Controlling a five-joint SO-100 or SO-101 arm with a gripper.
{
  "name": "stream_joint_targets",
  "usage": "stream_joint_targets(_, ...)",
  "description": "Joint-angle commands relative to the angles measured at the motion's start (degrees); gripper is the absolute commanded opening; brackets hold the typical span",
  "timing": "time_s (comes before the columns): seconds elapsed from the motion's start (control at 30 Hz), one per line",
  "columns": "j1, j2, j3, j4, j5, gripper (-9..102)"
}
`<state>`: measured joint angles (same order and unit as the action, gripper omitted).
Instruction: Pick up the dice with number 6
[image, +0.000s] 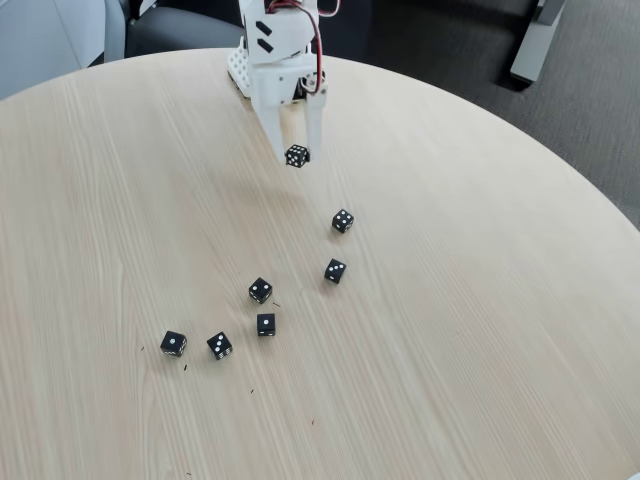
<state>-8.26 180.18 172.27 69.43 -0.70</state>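
7 black cube dice, white end effector gripping one

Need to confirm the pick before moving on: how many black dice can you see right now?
7. One die is held in the gripper; six lie on the table.

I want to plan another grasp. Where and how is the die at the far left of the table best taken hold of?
Grip the leftmost die on two opposite flat sides, coming straight down from above. It sits flat with one pip up, and bare table beside it leaves room for the fingers; the neighbouring die is close on its right.
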Motion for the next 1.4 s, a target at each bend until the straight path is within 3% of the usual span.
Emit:
stream_joint_targets(0.0,0.26,0.26,-0.26,-0.09,-0.09,0)
stream_joint_targets(0.4,0.35,0.97,-0.18,-0.18,1.23,1)
stream_joint_targets(0.67,0.35,0.97,0.0,-0.18,11.16,0)
stream_joint_targets(1.37,-0.09,0.97,0.0,-0.18,11.34,1)
